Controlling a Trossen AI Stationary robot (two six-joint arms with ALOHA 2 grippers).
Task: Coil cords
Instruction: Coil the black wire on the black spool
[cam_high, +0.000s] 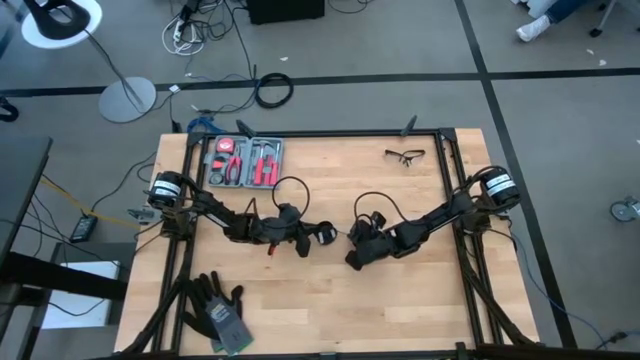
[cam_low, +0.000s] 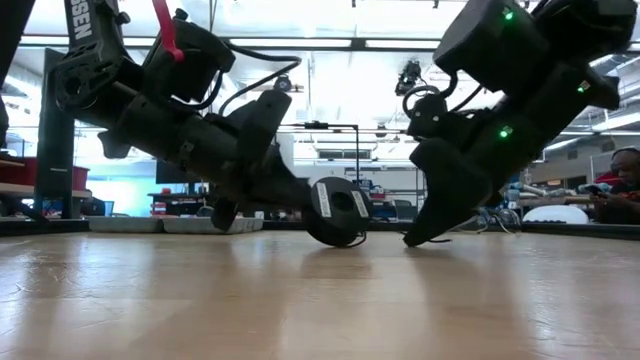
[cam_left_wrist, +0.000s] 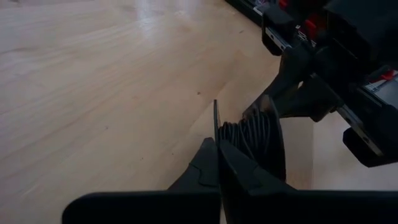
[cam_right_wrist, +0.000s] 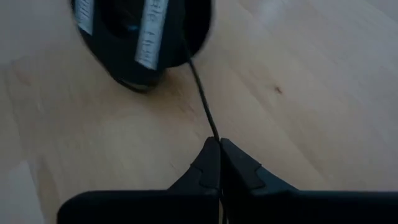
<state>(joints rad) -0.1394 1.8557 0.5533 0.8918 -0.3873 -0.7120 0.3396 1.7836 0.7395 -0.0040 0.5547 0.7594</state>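
Observation:
A round black disc-shaped spool (cam_low: 335, 212) with white labels stands on edge at mid-table, thin black cord wound around its middle (cam_left_wrist: 249, 134). It also shows in the high view (cam_high: 325, 234) and the right wrist view (cam_right_wrist: 140, 37). My left gripper (cam_high: 312, 238) is shut on it, reaching in from the table's left. A thin black cord (cam_right_wrist: 202, 99) runs from the spool to my right gripper (cam_high: 352, 262), which is shut on it low over the table, just right of the spool. My left gripper pinches the thin edge of one spool flange (cam_left_wrist: 214, 124) between its two fingers, coming from the table's left and slanting down. The spool stands on edge, its lower rim at the tabletop; whether it rests there I cannot tell. My right gripper pinches the thin cord (cam_right_wrist: 214, 135) between its fingertips, a short way from the spool. The fingers slant down from the table's right, their tips (cam_low: 420, 235) at the tabletop. The cord runs straight from the fingers to the spool.
An open tool case with red-handled pliers (cam_high: 245, 160) lies at the far left, safety glasses (cam_high: 405, 155) at the far right, and dark work gloves (cam_high: 215, 310) at the near left. Bare wood lies at the near right. A person sits beyond the table (cam_low: 625, 170).

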